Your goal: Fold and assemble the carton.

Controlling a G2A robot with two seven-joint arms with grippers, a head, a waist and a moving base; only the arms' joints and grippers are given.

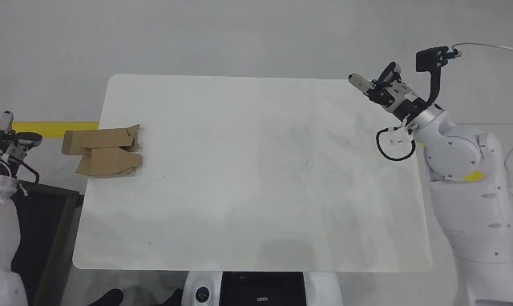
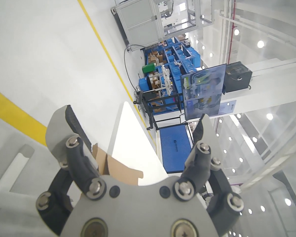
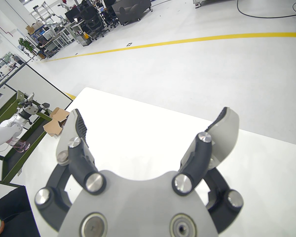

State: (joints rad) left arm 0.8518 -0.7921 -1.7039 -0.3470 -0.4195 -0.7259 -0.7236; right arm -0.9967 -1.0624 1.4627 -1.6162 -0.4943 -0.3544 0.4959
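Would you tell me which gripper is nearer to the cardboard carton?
Left. The left gripper sits just beyond the table edge where the carton lies; the right gripper is across the table, by its far corner.

- The brown cardboard carton [image 1: 103,151] lies flat and unassembled at the left edge of the white table [image 1: 264,186], with its outer end hanging over the edge.
- It shows as two flattened panels lying side by side and touching, with short flaps jutting toward the table's middle.
- They may be one blank or two pieces; this is hard to tell.
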